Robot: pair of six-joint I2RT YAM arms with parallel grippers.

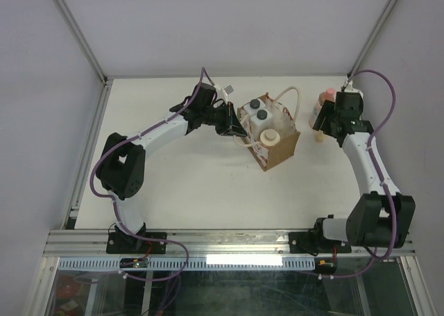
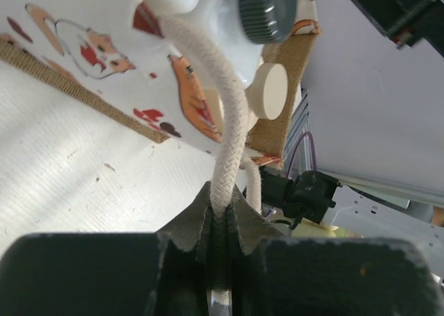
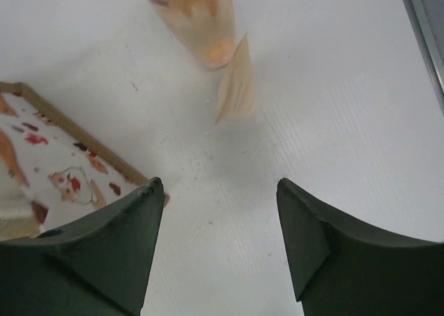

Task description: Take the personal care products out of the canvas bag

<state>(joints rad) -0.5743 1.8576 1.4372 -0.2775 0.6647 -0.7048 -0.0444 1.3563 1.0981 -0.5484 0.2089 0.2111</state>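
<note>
Top external view: canvas bag (image 1: 281, 146) upright mid-table, holding two white dark-capped bottles (image 1: 261, 116) and cream bottle (image 1: 269, 137) | left gripper (image 2: 222, 201) clenched on cream loop handle (image 2: 232, 114) | right gripper (image 3: 218, 184) jaws spread, empty | peach-orange bottle (image 3: 198, 14) on table (image 3: 333, 87) beyond right fingertips, outside bag.

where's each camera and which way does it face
Top: overhead behind the robot, looking down at table and bag; left arm and right arm show.
Left wrist: on the left arm, looks along the left tool, shut on the bag's handle.
Right wrist: on the right arm, looks down past the open right tool at an orange bottle.
Shared: both wrist views show the bag's red print.
</note>
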